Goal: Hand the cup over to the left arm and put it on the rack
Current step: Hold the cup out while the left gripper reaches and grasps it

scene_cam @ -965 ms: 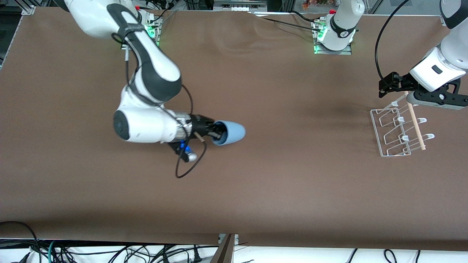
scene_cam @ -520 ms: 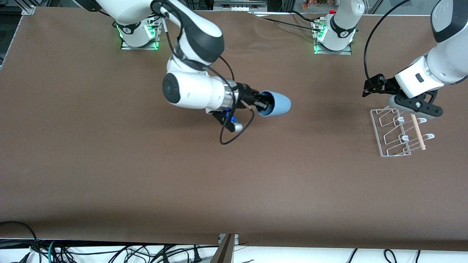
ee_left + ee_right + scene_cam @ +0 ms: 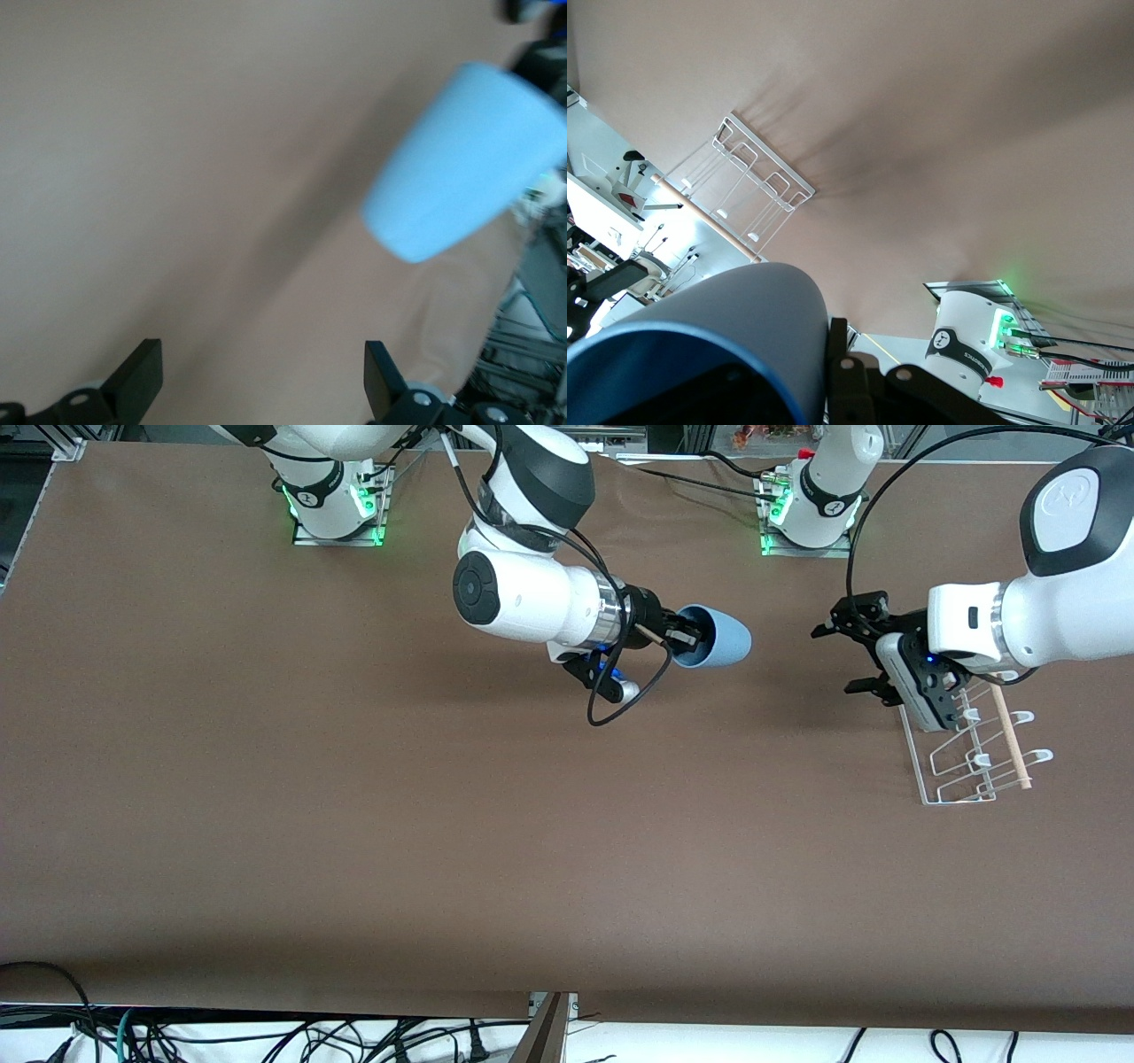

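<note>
Light-blue cup (image 3: 716, 638) was up in the air, lying sideways, held by the right claw (image 3: 687, 636) over the brown table (image 3: 354, 824), roughly mid-table between the two arm bases. Cup's closed bottom pointed toward the left arm's end of the table; its open mouth faced back at the right wrist. One finger (image 3: 682, 634) of the right claw sat inside the mouth and the claw was closed on the rim wall, as far as the front view showed. In the right wrist view the cup (image 3: 700, 345) filled the lower corner, the black claw body touching its outer wall.

Left claw (image 3: 849, 654) hung over the table just beside the rack (image 3: 952, 766), pointed at the cup, well apart from it with bare table between. Its fingers were spread wide with nothing between them. Left wrist view showed both fingertips (image 3: 142, 376) at the frame edge, far apart, and the cup (image 3: 461, 164) ahead of them, bottom end toward the camera, not touching.

White wire rack stood on the table at the left arm's end, partly under the left arm's wrist. Light wooden rod (image 3: 1012, 740) lay across its loops. The rack (image 3: 762, 186) also appeared in the right wrist view, only the rod on it. Cup not on rack, not yet in the left claw.
</note>
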Controlling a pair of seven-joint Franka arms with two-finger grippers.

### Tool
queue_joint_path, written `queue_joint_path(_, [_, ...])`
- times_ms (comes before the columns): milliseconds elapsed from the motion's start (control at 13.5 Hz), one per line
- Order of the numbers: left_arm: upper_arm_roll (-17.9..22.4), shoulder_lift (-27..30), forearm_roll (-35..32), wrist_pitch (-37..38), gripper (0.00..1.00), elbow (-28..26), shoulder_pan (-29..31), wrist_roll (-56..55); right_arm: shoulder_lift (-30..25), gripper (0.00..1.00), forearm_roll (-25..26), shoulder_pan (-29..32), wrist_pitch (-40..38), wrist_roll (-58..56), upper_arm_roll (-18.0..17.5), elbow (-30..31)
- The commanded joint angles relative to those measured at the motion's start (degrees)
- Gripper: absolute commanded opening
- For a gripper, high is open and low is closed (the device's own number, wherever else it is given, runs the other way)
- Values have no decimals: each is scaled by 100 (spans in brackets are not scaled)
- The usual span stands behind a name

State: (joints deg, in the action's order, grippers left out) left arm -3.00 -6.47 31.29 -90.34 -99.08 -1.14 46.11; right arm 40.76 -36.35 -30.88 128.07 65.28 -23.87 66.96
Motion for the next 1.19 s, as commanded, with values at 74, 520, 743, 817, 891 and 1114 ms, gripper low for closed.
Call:
queue_joint_path(74, [-16, -38, 885, 289, 100, -111, -44, 1274, 37, 0, -65, -6, 16, 63, 14, -122])
queue_joint_path(520, [-604, -292, 1222, -448, 100, -209, -70, 2067, 37, 0, -56, -15, 25, 55, 14, -157])
queue_joint_path(743, [-1026, -372, 1222, -1063, 100, -296, -70, 2139, 37, 0, -56, -6, 25, 55, 14, -166])
queue_joint_path(817, [-1053, -372, 1222, -1082, 95, -323, -70, 2147, 37, 0, -56, -15, 34, 55, 14, -166])
queue_joint_path(891, [-1062, -364, 1213, -1082, 81, -349, -88, 2174, 37, 0, -56, -15, 69, 55, 14, -175])
queue_joint_path(1114, [-1062, -364, 1205, -1064, 47, -472, -79, 2577, 55, 0, -56, -15, 78, 63, 14, -236])
